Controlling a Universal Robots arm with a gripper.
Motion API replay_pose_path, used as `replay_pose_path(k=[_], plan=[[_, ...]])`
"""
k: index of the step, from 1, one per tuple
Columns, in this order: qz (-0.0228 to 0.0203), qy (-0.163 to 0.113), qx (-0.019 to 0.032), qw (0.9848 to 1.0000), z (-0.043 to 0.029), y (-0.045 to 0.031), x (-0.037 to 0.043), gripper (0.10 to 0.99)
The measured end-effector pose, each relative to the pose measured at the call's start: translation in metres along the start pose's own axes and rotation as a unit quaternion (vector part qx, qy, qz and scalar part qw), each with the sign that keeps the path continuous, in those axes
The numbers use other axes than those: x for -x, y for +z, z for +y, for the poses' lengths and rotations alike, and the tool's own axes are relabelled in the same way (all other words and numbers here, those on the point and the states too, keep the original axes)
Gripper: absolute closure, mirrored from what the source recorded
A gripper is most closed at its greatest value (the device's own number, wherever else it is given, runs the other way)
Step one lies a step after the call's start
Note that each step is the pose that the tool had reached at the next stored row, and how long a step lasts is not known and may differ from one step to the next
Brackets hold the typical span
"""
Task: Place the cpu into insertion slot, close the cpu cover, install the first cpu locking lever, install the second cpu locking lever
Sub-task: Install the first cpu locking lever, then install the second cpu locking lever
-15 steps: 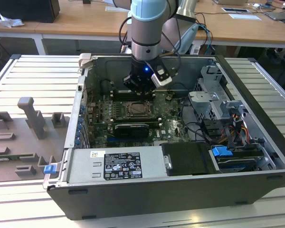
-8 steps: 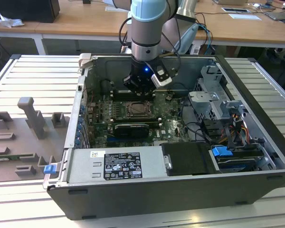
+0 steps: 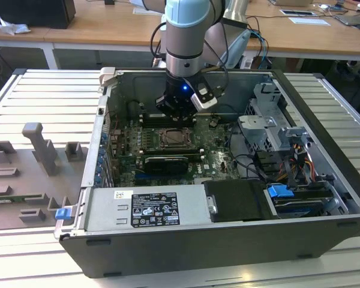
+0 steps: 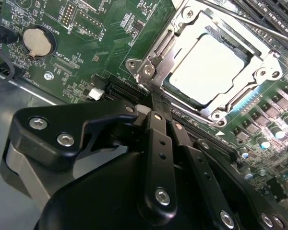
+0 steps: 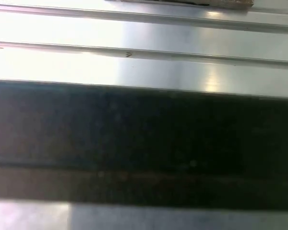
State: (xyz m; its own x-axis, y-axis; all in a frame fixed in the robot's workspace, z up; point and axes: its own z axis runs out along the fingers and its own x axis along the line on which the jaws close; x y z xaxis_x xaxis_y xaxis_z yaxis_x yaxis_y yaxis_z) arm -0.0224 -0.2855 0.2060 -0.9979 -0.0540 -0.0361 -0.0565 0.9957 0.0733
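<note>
Inside the open dark-grey computer case [image 3: 324, 198], on the green circuit board [image 4: 86, 57], sits the pale silver-beige square cpu [image 4: 212, 72], already seated in the silvery-rimmed square insertion slot [image 4: 156, 45]. Over it lies the thin silvery metal cpu cover [image 4: 261, 60], frame down around the chip, middle cut-out showing the metal face. Along one edge of the socket runs a thin silvery locking lever [image 4: 245, 21]; hard to tell whether latched or loose.

Just beside the socket corner hovers the black robot hand [image 4: 153, 103], linkage bars drawn close together, tips apparently pressed shut with nothing pinched between them. In the exterior view, poised over the board near the socket [image 3: 179, 138], the same hand [image 3: 177, 108] on the grey and blue arm [image 3: 189, 36].

Risks from here, as a judgement: slipping off a springy lever wire, scraping the board, or forcing the cover against an unhooked lever.
</note>
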Motion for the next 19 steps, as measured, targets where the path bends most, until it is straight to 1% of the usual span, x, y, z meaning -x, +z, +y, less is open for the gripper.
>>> replay_pose_path(k=[3,19], plan=[[0.0000,0.000,0.0000,1.0000,0.0004,-0.0053,0.0002,0.980],[0.0000,0.000,0.0000,1.0000,-0.0048,-0.0058,0.0000,0.980]])
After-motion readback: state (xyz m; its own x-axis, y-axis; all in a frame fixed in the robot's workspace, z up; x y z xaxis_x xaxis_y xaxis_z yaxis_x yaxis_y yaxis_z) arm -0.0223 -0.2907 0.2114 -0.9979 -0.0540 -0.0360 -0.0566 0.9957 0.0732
